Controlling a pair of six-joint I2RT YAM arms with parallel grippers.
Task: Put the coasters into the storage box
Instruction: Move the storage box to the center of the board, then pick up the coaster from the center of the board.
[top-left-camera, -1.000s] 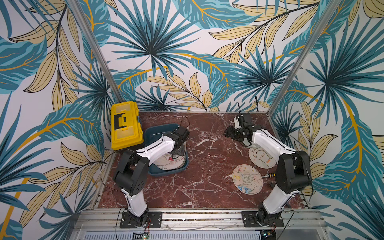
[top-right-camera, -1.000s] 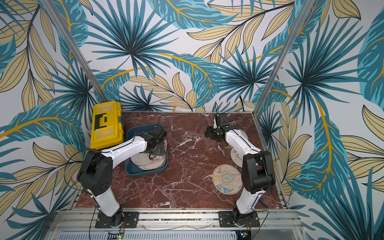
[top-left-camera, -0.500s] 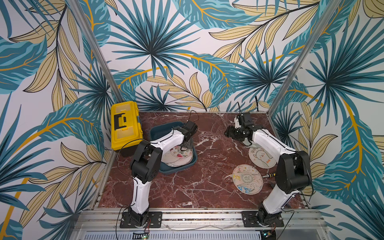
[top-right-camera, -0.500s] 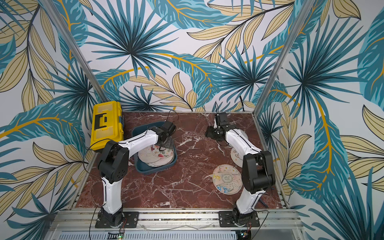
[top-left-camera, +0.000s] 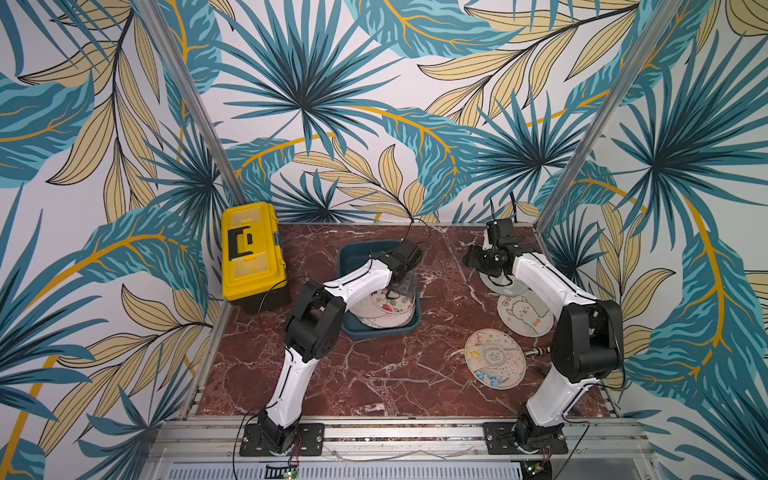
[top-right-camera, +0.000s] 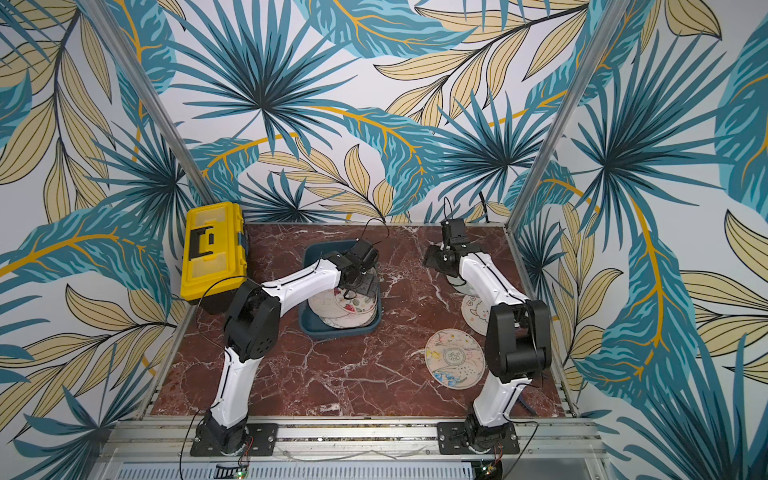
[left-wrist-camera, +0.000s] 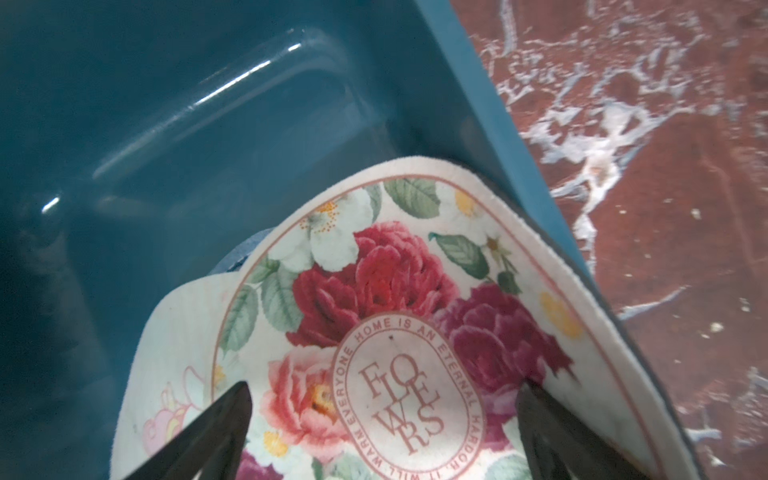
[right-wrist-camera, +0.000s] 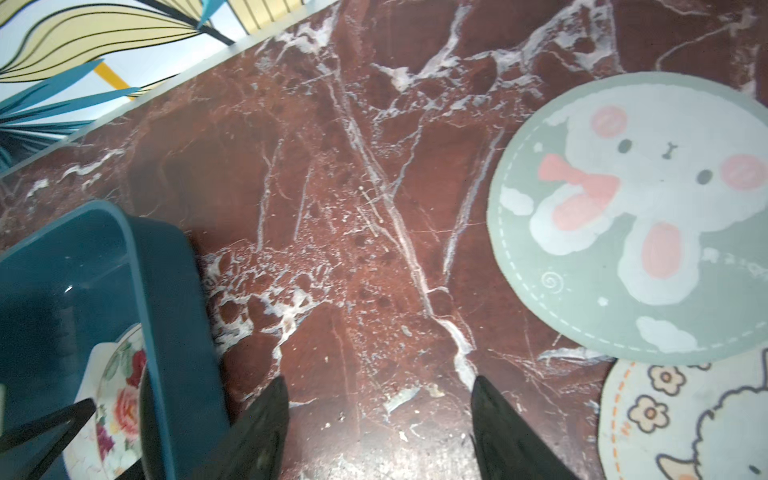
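The left gripper hangs wide open and empty over the rose coaster, which lies in the storage box at mid-frame in both top views. The right gripper, parted and empty, hovers beside the bunny coaster at centre right, likely lining up to pick it.

Storage box: teal plastic, smooth, glossy; light streaks on its floor.
Floral coaster, inside the storage box: cloth-like, matt, finely ribbed, printed.
Rabbit coaster, apart from the storage box: matt, soft-looking, printed.
Table, under the storage box: red marble pattern, white veins, smooth, low sheen.
My left gripper: fingers black, matt.
Toolbox, near the storage box: yellow plastic, slight gloss.
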